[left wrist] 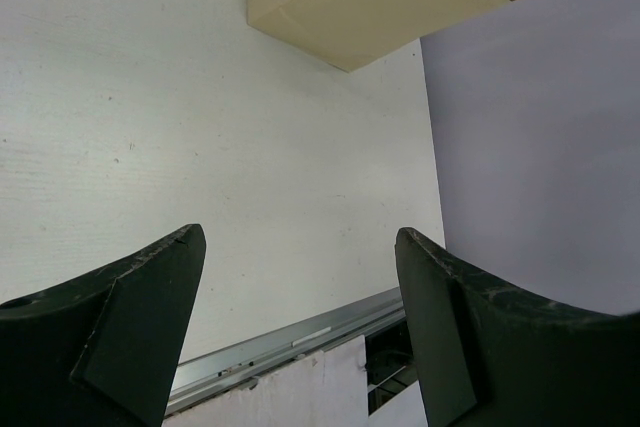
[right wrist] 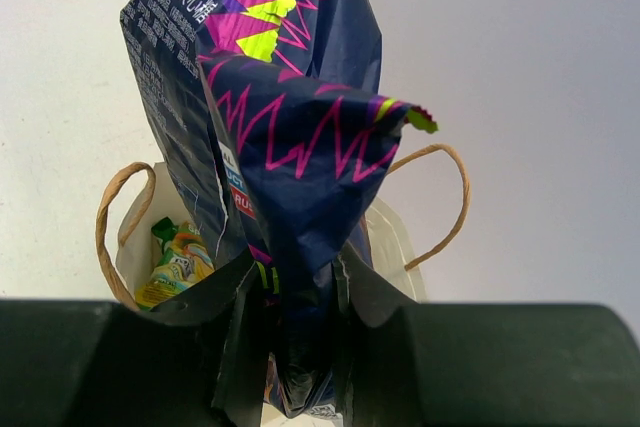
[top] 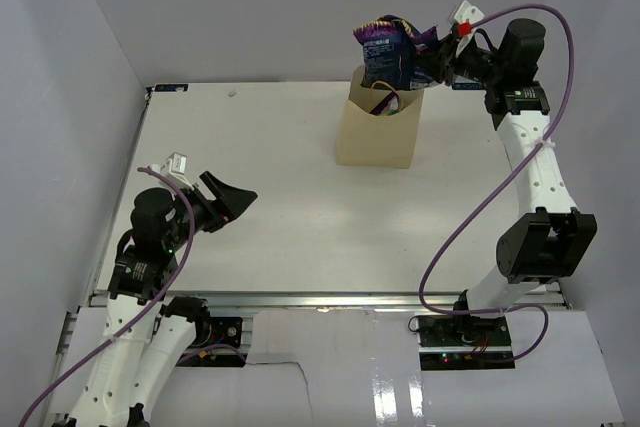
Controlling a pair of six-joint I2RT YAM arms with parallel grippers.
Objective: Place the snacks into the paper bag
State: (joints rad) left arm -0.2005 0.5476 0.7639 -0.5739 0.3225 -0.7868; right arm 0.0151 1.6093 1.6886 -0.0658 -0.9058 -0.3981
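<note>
Snack packet [top: 385, 52], dark blue, hangs over the paper bag [top: 378, 137] at the table's [top: 250, 147] one o'clock, pinched by our right tool [right wrist: 290, 337]; we lower it between the handles [right wrist: 120, 217], then release; left tool [top: 225, 197] spread.

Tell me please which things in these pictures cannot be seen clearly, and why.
- Right wrist view: the dark blue packet and the right gripper block the mouth of the paper bag; only a green-yellow packet shows inside.
- Top view: the bag's inside is too small and dark to count packets.
- Left wrist view: the top edge cuts off the bag; its mouth is partly out of view.
</note>
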